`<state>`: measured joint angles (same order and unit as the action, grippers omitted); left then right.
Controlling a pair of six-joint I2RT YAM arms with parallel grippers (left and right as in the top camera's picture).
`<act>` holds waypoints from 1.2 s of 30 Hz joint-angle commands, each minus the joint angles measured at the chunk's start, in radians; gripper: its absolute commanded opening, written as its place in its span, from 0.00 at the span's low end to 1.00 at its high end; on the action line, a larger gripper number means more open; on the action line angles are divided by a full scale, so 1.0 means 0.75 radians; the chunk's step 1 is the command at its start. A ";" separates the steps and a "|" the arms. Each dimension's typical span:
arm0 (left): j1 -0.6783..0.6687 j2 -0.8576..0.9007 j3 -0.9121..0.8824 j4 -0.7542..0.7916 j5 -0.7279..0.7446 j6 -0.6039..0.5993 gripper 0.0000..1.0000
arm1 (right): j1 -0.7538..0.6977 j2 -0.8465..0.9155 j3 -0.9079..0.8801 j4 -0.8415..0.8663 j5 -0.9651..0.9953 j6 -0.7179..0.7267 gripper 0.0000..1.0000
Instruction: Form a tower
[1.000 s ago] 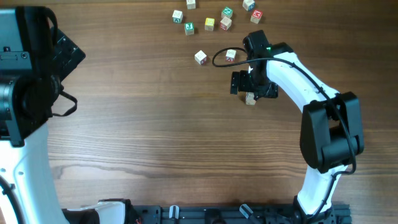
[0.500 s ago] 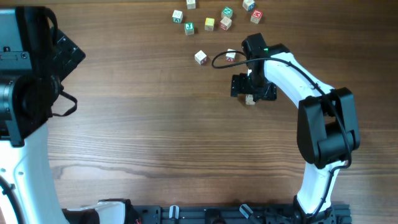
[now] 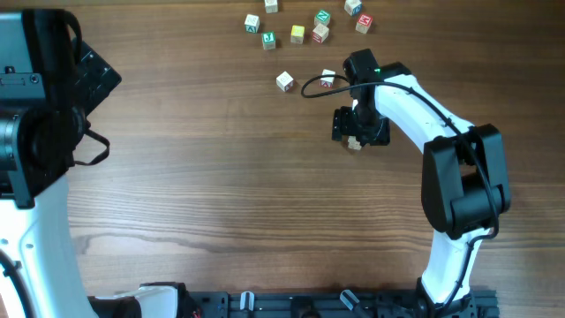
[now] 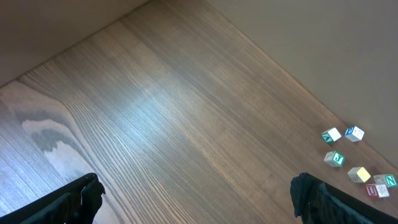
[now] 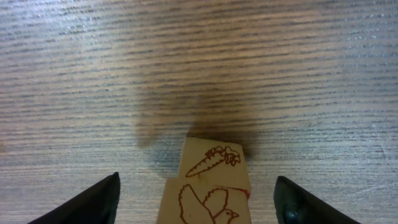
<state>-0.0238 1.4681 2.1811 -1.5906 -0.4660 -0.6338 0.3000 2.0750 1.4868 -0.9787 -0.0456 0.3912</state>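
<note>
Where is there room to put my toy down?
Free: the wide bare table between the left arm and the right arm. Crowded: the far edge, with scattered letter cubes, and around the tower.

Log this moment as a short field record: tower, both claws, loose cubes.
tower: two letter cubes touching, carrot face and bird face showing
right claw: open, straddling the tower, fingers clear of it
left claw: open, empty, over the table
loose cubes: cluster on the table's far side, two more nearer the tower
</note>
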 commanded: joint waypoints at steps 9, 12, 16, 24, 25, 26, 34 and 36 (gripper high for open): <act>0.010 0.010 -0.003 -0.001 0.007 -0.004 1.00 | 0.007 0.024 -0.008 -0.003 -0.012 0.006 0.53; 0.010 0.010 -0.003 -0.001 0.007 -0.004 1.00 | 0.007 0.024 -0.008 -0.003 -0.012 0.006 0.45; 0.010 0.010 -0.003 -0.001 0.007 -0.004 1.00 | 0.007 0.024 -0.008 -0.006 -0.012 0.006 0.33; 0.010 0.010 -0.003 -0.001 0.007 -0.004 1.00 | 0.007 0.024 -0.008 -0.010 -0.012 0.006 0.19; 0.010 0.010 -0.003 -0.001 0.007 -0.004 1.00 | 0.007 0.024 -0.008 -0.009 -0.011 0.005 0.18; 0.010 0.010 -0.003 -0.001 0.007 -0.004 1.00 | 0.007 0.024 -0.007 -0.009 -0.003 0.005 0.14; 0.010 0.010 -0.003 -0.001 0.006 -0.003 1.00 | -0.085 0.013 0.275 -0.239 0.163 -0.148 0.04; 0.010 0.010 -0.003 -0.001 0.007 -0.003 1.00 | -0.107 0.012 0.300 -0.237 0.170 -0.220 0.04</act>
<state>-0.0238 1.4681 2.1811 -1.5909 -0.4660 -0.6338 0.2462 2.0777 1.6615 -1.1564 0.0292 0.3107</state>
